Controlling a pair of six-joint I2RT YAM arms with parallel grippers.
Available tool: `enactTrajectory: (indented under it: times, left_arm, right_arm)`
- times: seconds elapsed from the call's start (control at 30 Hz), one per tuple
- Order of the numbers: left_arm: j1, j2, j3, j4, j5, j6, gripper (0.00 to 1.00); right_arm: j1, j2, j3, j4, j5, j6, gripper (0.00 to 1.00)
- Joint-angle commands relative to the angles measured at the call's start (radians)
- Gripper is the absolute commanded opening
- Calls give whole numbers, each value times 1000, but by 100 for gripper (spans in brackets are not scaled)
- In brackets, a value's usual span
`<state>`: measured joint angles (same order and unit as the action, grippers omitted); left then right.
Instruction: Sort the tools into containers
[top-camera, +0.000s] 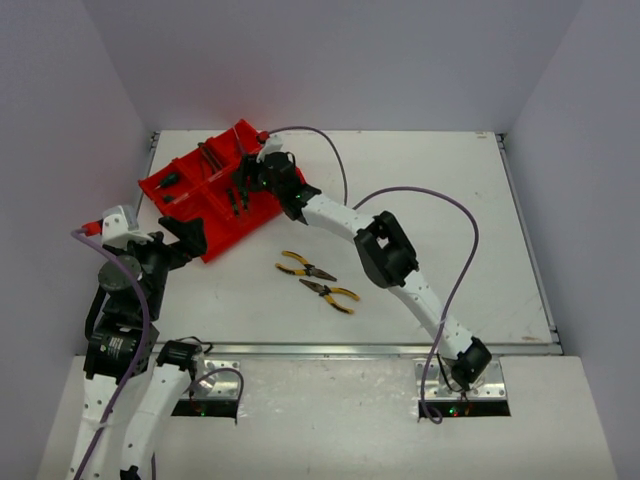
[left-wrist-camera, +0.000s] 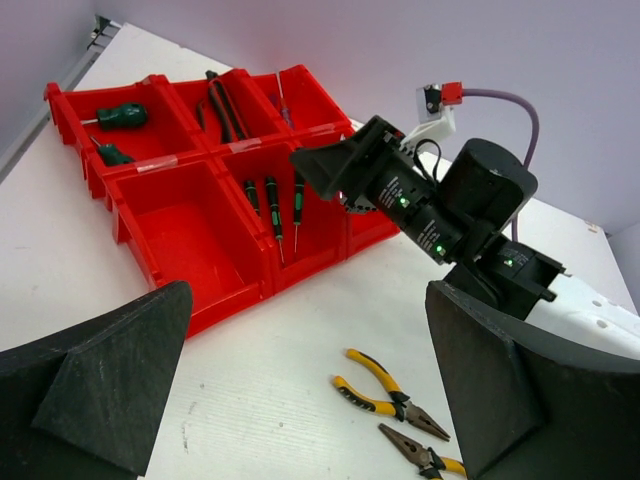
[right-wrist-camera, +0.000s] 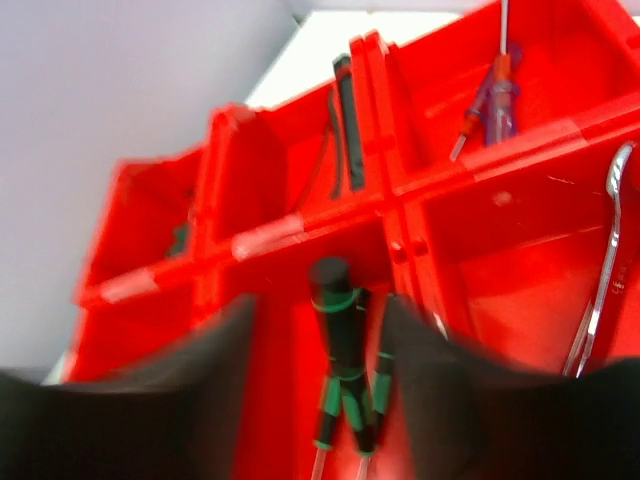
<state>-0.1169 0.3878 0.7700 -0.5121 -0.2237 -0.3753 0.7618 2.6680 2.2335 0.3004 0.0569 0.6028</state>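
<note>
Right fingers (right-wrist-camera: 190, 400): spread wide and holding nothing (both blurred at the view's lower edge), hanging over one compartment of the tray.
Green-black screwdrivers (right-wrist-camera: 340, 340): between and below those fingers, together in the compartment, with their shafts toward 6 o'clock in the right wrist view.
Silver wrench (right-wrist-camera: 600, 270): in the neighbouring compartment at 3 o'clock, lying along its side.
Tray (top-camera: 222, 236): red and divided, sitting askew at 10 o'clock on the surface (top-camera: 450, 200).
Left fingers (left-wrist-camera: 90, 400): wide apart and empty, just beside the tray's edge at its 7 o'clock in the top view.
Yellow-handled pliers (top-camera: 305, 267): two pairs side by side on the surface (outside the tray), at 4 o'clock from it and well apart from both sets of fingers.
</note>
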Motion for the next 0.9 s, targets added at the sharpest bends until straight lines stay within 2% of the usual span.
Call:
enactTrajectory:
  times: [0.0,0.07,0.1,0.13,0.27,0.33,0.37,0.43,0.5,0.53,0.6,0.63,0.67,0.77,0.87]
  left_arm:
    - [2,-2,-3,45,17,3,100]
    - [0,-1,-3,46,18,3,100]
    - [0,0,-3,46,18,4,100]
    - [0,1,-3,46,19,4,100]
    - [0,2,-1,46,17,4,100]
    - [0,1,0,46,15,4,100]
    - [0,0,0,46,14,4,100]
    - [0,-1,-1,46,10,4,100]
    - [0,2,0,47,8,4,100]
    - [0,6,1,46,5,3,100]
    - [0,12,2,46,3,3,100]
    - [0,13,2,46,3,3,100]
    - [0,21,2,46,3,3,100]
    - [0,31,1,46,13,3,100]
    - [0,31,0,47,15,3,100]
  right_arm:
    - [13,-52,29,24,-2,-30,83]
    - [20,-83,7,7,-8,-54,89]
    - [26,-129,-34,2,-11,-96,97]
    - [30,-192,-63,-7,-13,-124,99]
    - [33,-383,-179,-82,4,-199,99]
    - [33,-530,-328,-192,1,-328,99]
    - [33,-607,-366,-272,2,-372,99]
    - [33,-687,-368,-587,43,-466,99]
    - [33,-736,-407,-880,121,-484,99]
    - [35,-751,-437,-1013,143,-471,97]
    - [42,-834,-639,-1142,222,-425,89]
    - [42,-841,-656,-1149,228,-411,89]
    - [43,-901,-791,-1127,216,-396,84]
    - [45,-1011,-1009,-1078,125,-388,72]
    - [59,-1049,-1096,-1032,66,-396,66]
